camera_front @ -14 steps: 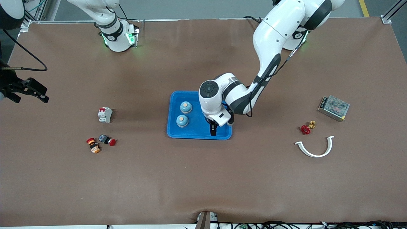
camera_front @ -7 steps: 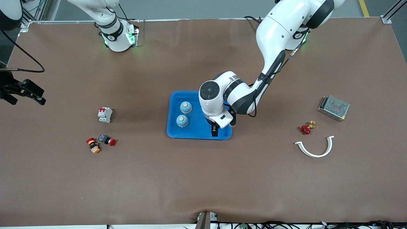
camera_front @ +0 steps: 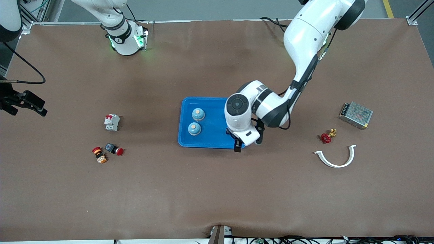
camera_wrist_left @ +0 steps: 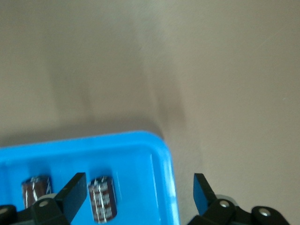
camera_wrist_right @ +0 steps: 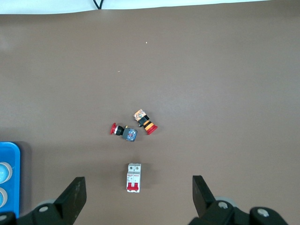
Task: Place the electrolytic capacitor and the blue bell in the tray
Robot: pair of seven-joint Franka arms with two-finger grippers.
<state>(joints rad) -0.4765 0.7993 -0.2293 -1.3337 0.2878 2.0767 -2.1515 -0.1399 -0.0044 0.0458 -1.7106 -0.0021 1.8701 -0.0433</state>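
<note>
The brown table (camera_front: 217, 189) fills the scene, and in its middle sits the blue tray (camera_front: 210, 140). The left arm (camera_front: 305, 40) reaches in from its base and bends down over the tray's corner nearest the front camera, at the left arm's end. The left gripper (camera_wrist_left: 136, 199) hangs there with its jaws spread wide and nothing between them. The right gripper (camera_wrist_right: 136, 201) waits high over the right arm's end of the table, jaws spread too, empty. Inside the tray, two blue bells (camera_front: 198, 114) stand side by side, toward the right arm's end. Two dark capacitors (camera_wrist_left: 102, 198) lie in the tray, just inside its corner below the left gripper. Out on the table near the right gripper lie a white breaker (camera_wrist_right: 134, 177) and two red push buttons (camera_wrist_right: 123, 131).
</note>
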